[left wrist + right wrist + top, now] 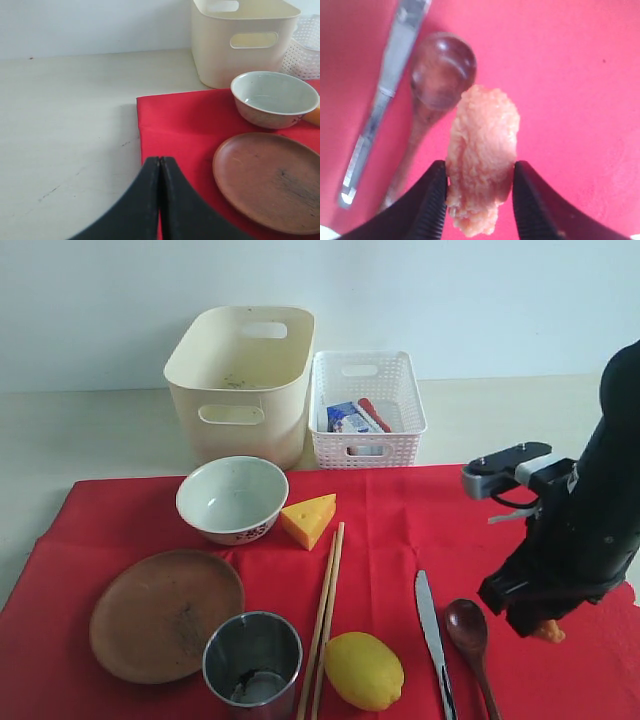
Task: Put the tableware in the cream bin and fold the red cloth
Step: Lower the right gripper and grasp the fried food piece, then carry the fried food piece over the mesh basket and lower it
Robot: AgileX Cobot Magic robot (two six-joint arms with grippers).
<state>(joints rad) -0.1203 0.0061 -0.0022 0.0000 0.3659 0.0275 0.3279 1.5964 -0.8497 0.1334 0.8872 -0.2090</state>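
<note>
The red cloth covers the near table. On it lie the patterned bowl, brown plate, steel cup, chopsticks, knife and dark spoon. The cream bin stands behind the cloth. My right gripper is low over the cloth just right of the spoon and knife, shut on a lumpy pale orange food piece. My left gripper is shut and holds nothing, raised and pointing nearly level toward the cloth's left edge, away from the plate and bowl.
A white lattice basket holding a carton stands right of the cream bin. A cheese wedge lies beside the bowl, and a lemon sits near the front between the chopsticks and the knife. Bare pale tabletop stretches left of the cloth.
</note>
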